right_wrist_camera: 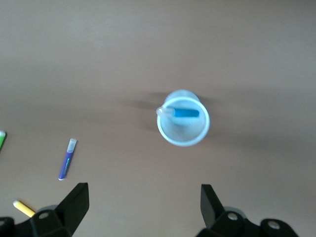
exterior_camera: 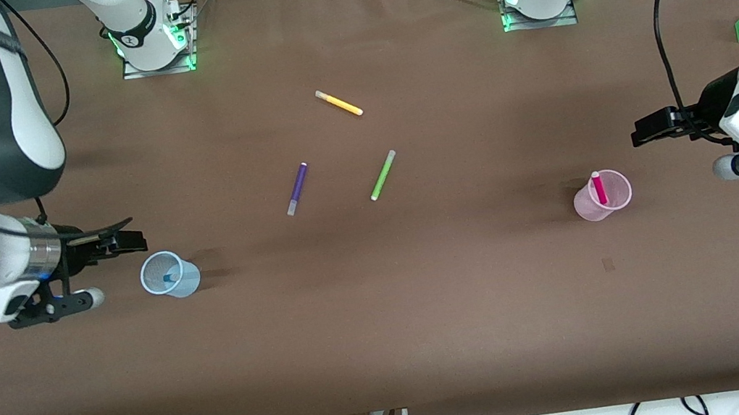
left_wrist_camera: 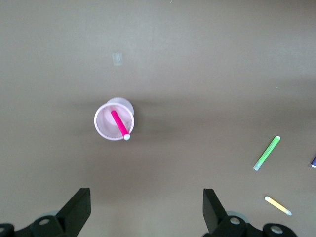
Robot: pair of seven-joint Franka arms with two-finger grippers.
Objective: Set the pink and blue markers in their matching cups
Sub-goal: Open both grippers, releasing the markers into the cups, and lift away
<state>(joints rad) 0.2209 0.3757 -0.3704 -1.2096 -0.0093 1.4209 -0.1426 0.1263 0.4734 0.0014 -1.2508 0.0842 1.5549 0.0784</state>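
Here, on my brown table (exterior_camera: 387, 322), both arms hang clear of their cups. My right gripper (exterior_camera: 101, 266) hovers just beside the light blue cup (exterior_camera: 169, 275), fingers spread wide and empty; my left gripper (exterior_camera: 683, 146) hovers near the pale pink cup (exterior_camera: 604, 196), likewise wide. The blue marker (right_wrist_camera: 185, 113) leans inside the blue cup, the pink marker (exterior_camera: 599, 188) inside the pink one.

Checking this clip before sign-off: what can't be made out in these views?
- Front view: the blue marker shows only as a speck inside the light blue cup; the cup's wall hides the rest.
- Right wrist view: the yellow marker is partly covered by the right tool.
- Left wrist view: the purple marker is cut off by the edge.
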